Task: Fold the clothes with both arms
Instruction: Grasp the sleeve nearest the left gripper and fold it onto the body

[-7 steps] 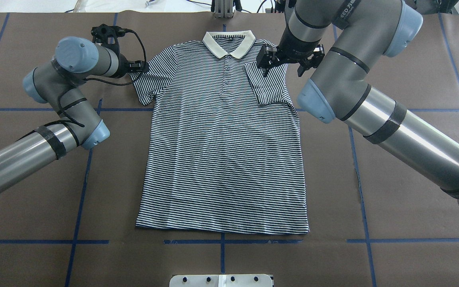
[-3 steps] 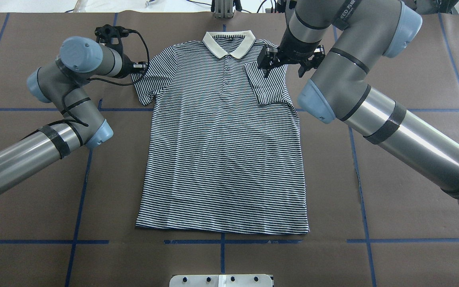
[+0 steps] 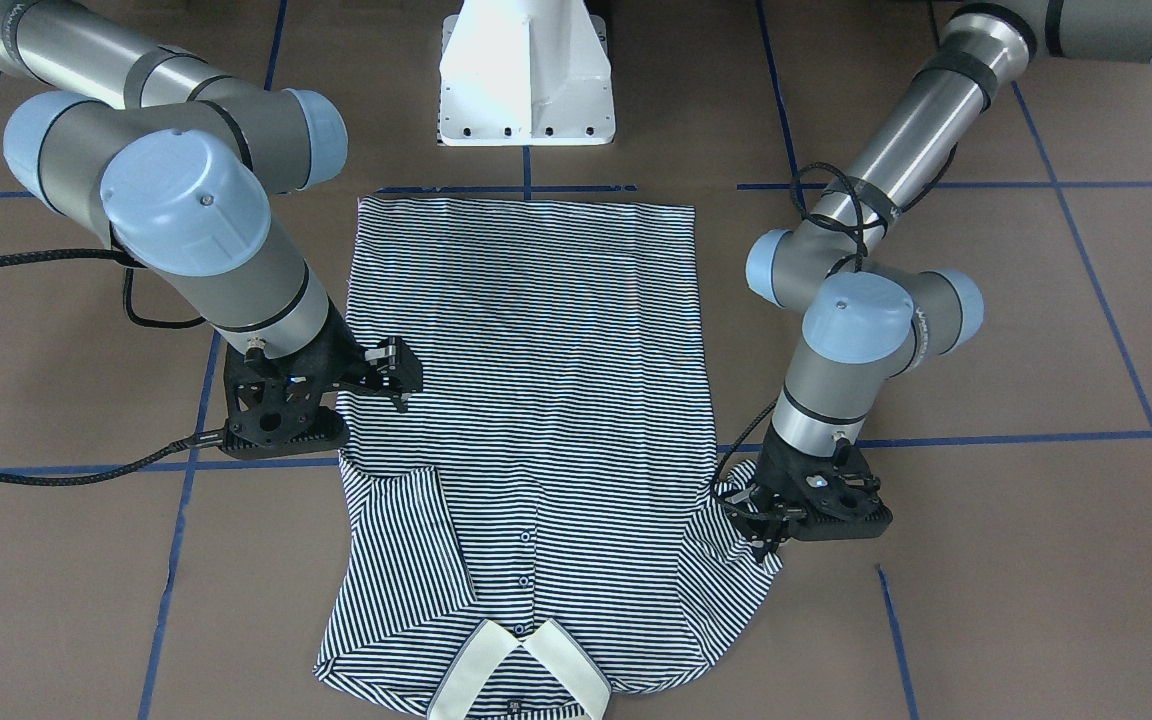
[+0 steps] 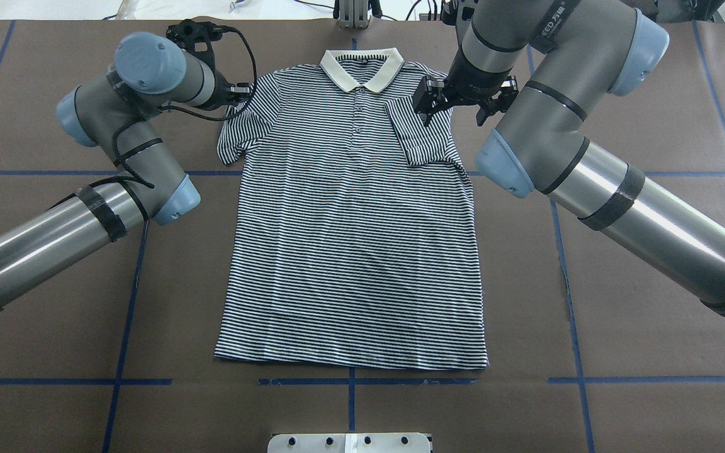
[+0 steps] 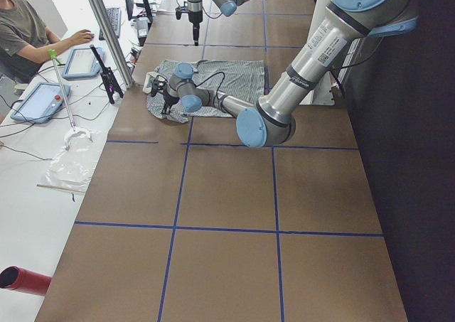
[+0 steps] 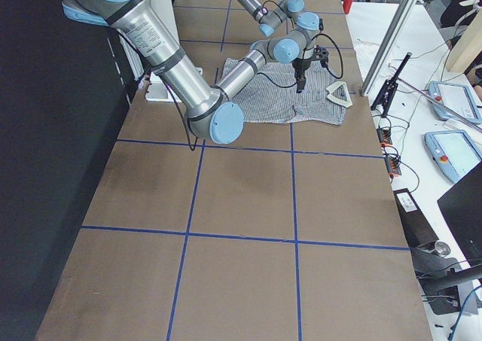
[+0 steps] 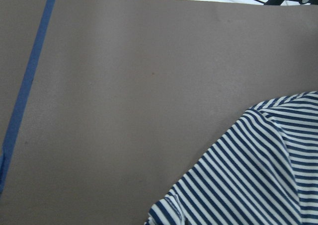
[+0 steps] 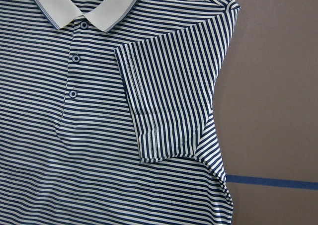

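"Navy-and-white stripes filled my screens: the polo shirt lay flat, front up, on the brown table cover, with its cream collar at the edge farthest from the robot's base."

"And the 2 sleeves?"

"The right sleeve was folded inward across the chest, beside the buttons. The left sleeve was spread out on the cover."

"What did you see of the tools?"

"I saw the left gripper low at that spread sleeve's outer edge, pinched on the hem. The right gripper hung above the shirt near its right shoulder, fingers parted, gripping nothing."

"Anything from the wrist cameras?"

"My left one showed only a corner of striped cloth on the cover. The right one looked down on the folded sleeve and 3 buttons."
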You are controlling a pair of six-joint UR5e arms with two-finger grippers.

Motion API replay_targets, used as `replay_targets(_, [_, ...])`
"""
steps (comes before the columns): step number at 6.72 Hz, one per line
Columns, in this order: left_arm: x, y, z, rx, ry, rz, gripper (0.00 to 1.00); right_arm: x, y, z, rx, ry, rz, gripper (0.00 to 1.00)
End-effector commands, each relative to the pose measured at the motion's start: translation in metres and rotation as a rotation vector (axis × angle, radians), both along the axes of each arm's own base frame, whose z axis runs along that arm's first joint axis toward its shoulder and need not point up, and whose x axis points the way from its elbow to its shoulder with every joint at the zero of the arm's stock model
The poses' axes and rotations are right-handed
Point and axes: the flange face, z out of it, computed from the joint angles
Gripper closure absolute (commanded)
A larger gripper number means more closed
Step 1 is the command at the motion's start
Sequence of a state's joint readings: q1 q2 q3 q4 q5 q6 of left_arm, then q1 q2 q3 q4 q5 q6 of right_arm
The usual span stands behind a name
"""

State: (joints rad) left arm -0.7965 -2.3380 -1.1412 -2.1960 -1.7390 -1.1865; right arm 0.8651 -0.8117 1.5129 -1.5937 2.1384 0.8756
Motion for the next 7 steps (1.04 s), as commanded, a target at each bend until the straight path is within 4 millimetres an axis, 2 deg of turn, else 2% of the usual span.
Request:
replay_targets(1, [0.092,0.026,-0.079,-0.215,0.114,-0.102,1.0,0.003,0.0,0.009,0.0,0.005,-0.004,0.0])
replay_targets(2, [0.104,0.01,-0.095,-0.193,0.125,-0.18,1.0,0.003,0.001,0.009,-0.002,0.005,-0.001,0.0])
replay_targets(3, [0.104,0.006,-0.096,-0.192,0.168,-0.201,1.0,0.004,0.001,0.007,-0.002,0.001,0.001,0.0])
replay_targets(4, [0.097,-0.003,-0.092,-0.182,0.196,-0.227,0.45,0.005,0.001,0.007,-0.002,0.001,0.003,0.0])
replay_targets(5, [0.095,-0.006,-0.089,-0.15,0.175,-0.209,0.0,0.006,0.0,0.007,-0.001,0.002,0.004,0.0])
replay_targets(7, [0.092,-0.003,-0.102,-0.077,0.211,-0.169,0.0,0.006,0.0,0.008,-0.004,0.002,0.004,0.0])
